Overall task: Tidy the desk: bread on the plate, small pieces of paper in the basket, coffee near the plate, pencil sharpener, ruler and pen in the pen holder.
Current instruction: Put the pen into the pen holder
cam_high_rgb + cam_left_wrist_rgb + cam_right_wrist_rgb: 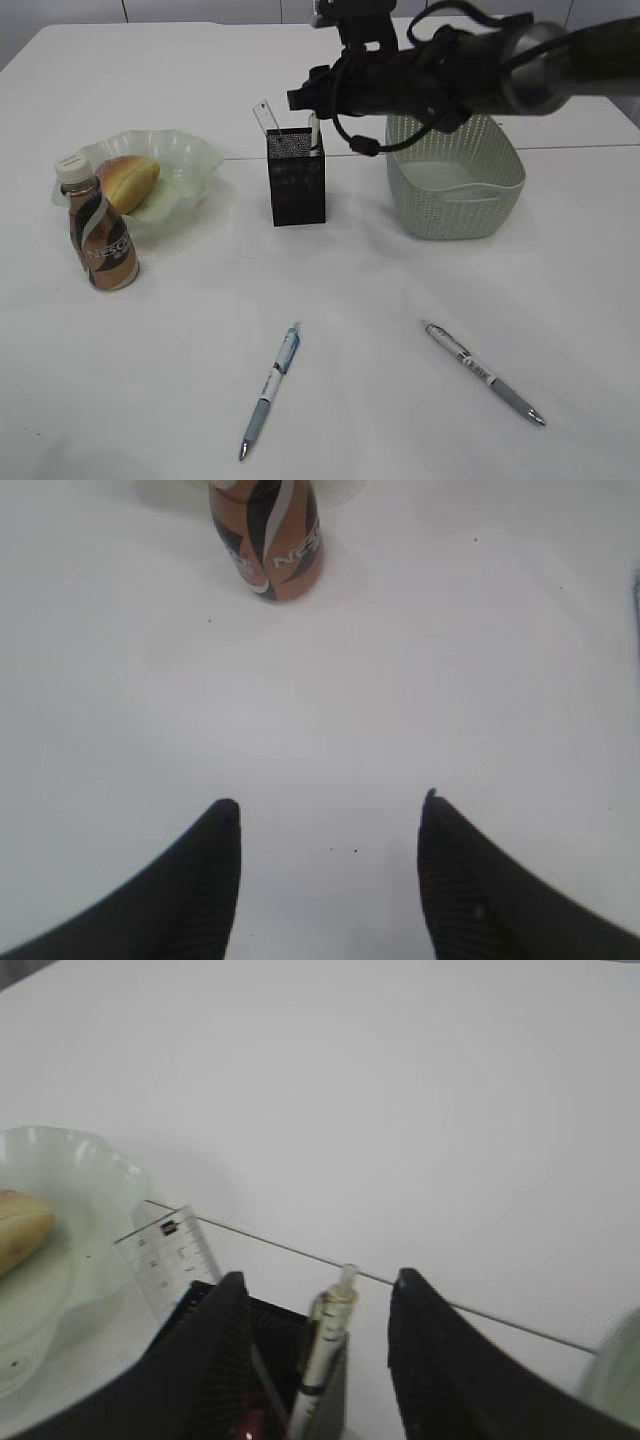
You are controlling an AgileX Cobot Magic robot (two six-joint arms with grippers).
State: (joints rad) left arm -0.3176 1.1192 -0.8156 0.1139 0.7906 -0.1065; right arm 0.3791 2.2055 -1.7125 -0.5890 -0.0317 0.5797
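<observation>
Right hand (312,1345) parted above pen holder (296,176), gripping nothing, straddling a standing pen (322,1360); may knock it when lifting away.

Left hand (330,830) half open, empty.

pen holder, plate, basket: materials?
Pen holder: looks like black metal mesh, matte; fine see-through grid on its walls.
Plate: pale green and translucent with a ruffled rim, probably glass, possibly clear plastic.
Basket: grey-green, likely moulded plastic, matte; regular perforated woven-look walls.

The right end effector (315,1360) hangs with jaws parted (arm reaching leftward); the left end effector (330,880) gapes too.
</observation>
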